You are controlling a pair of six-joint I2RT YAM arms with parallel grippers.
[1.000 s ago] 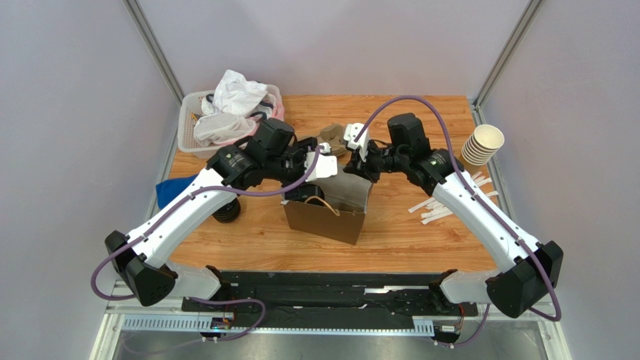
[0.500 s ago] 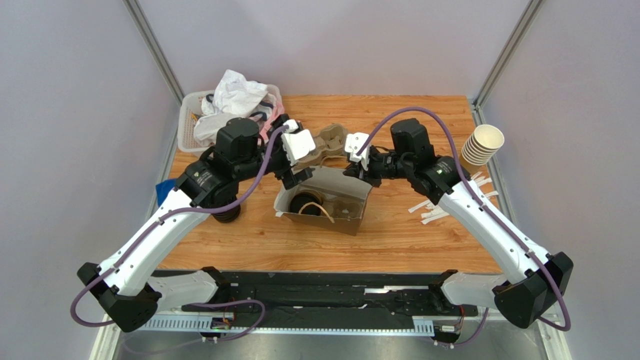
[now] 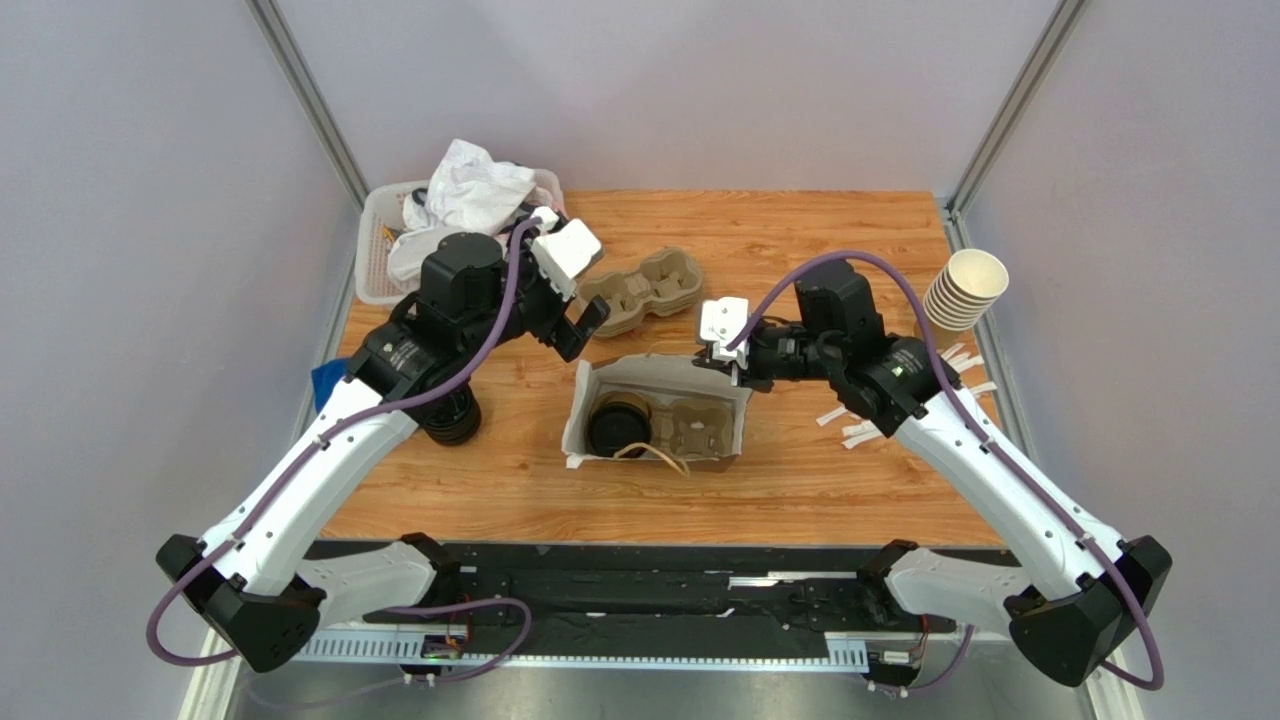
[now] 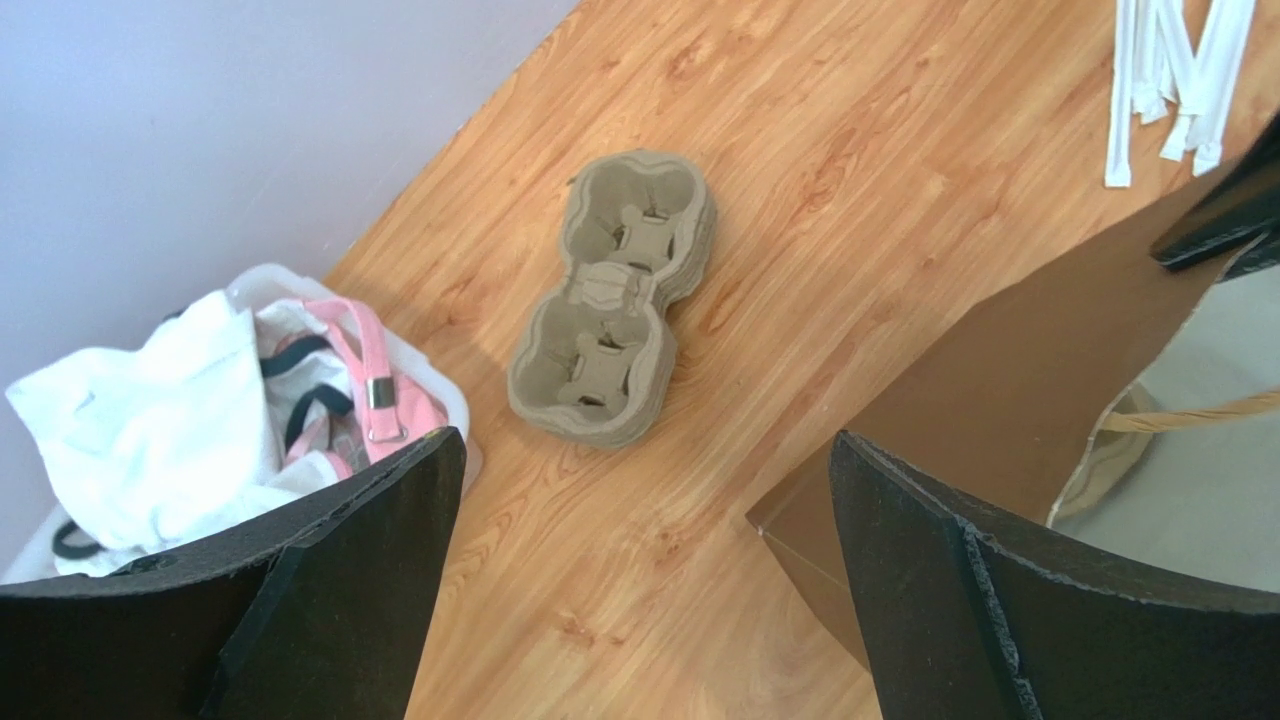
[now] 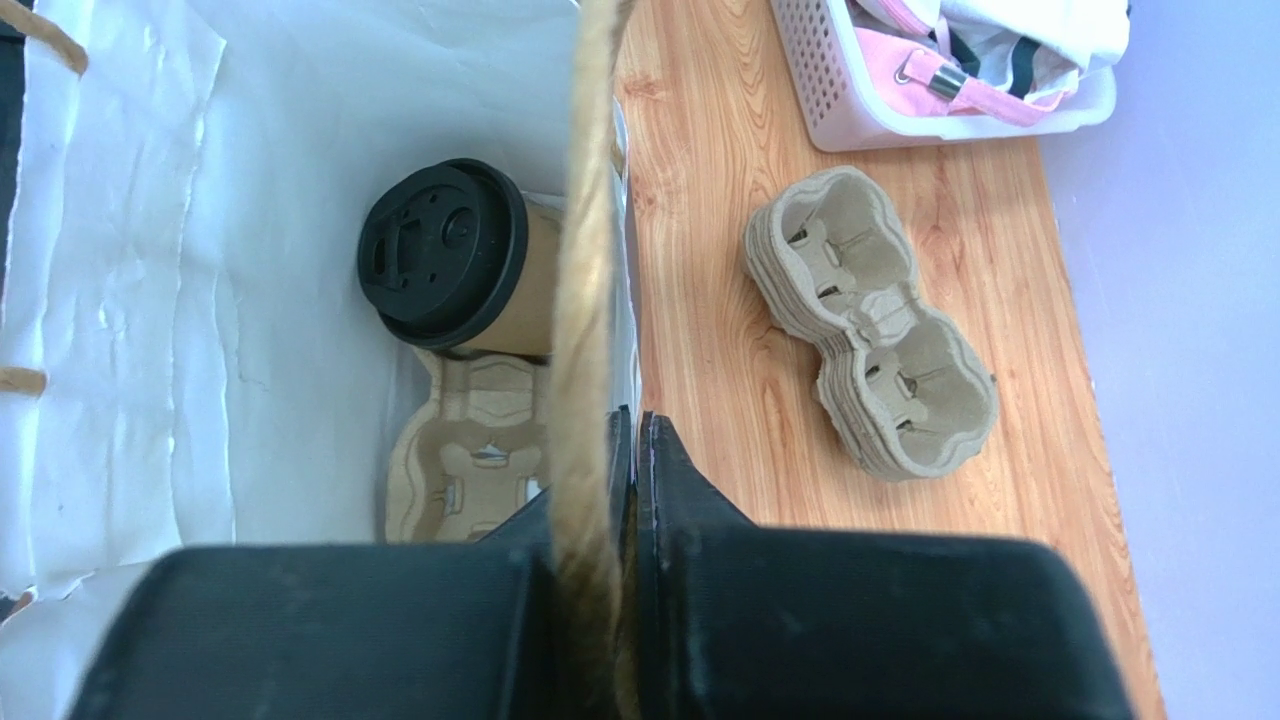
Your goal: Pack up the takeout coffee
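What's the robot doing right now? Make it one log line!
coffee: inside paper bag | left tool: open, empty | right tool: shut on paper bag

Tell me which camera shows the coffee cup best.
Right wrist: the coffee cup is close, lid and tan side visible inside the paper bag. Top external shows mostly its black lid; left wrist misses it.

No readable lettering, label, brand or number on the paper bag (image 3: pixel 661 371) or anything else.

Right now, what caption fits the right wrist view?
Right hand holds the paper bag open; the takeout coffee sits in a carrier inside.
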